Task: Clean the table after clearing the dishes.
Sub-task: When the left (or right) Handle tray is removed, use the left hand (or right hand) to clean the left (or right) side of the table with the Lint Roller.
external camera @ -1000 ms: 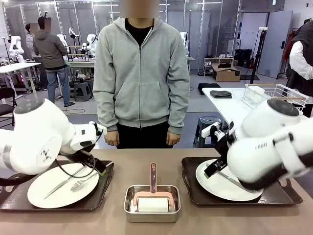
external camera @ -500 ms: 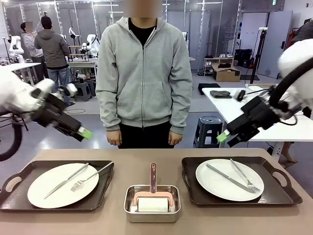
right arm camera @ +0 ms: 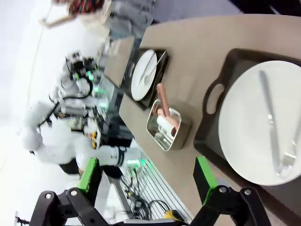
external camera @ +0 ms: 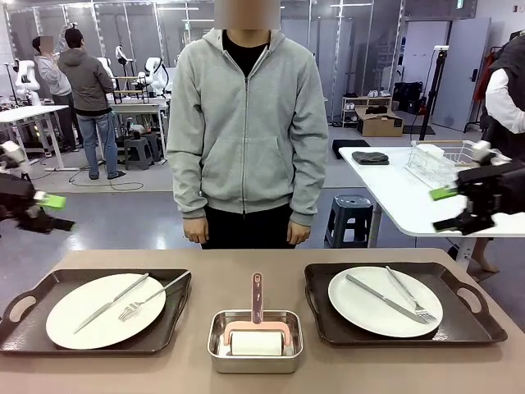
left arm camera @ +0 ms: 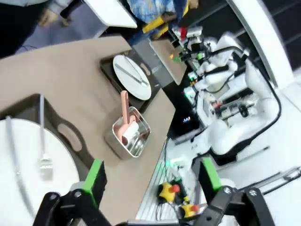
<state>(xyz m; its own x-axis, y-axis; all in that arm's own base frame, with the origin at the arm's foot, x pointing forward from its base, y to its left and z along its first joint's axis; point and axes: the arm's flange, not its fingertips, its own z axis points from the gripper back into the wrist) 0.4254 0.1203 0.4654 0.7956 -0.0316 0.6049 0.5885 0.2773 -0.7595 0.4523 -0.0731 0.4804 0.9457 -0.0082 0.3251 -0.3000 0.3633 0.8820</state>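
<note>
Front view: the left hand hangs at the picture's left edge, off the counter and above the floor. Its two green-padded fingers are spread wide with nothing between them. The right hand hangs at the right edge, past the counter's far right corner and in front of a white side table. It is just as wide open and holds nothing. Neither hand touches anything. Each wrist view shows its own pads far apart, with the counter seen well beyond them.

On the counter lie two dark trays. The left tray and the right tray each carry one white plate: the left plate and the right plate. There are two knives and two forks. One knife and one fork lie across the left plate, the fork handle reaching over the tray's rim. The other knife and fork lie on the right plate. One steel pan sits between the trays at the near edge, holding one roller with a pink handle.

The trays reach nearly to the counter's left and right edges. A bare strip runs along the far edge, where a person stands with both arms hanging down. The space over both trays is open.
</note>
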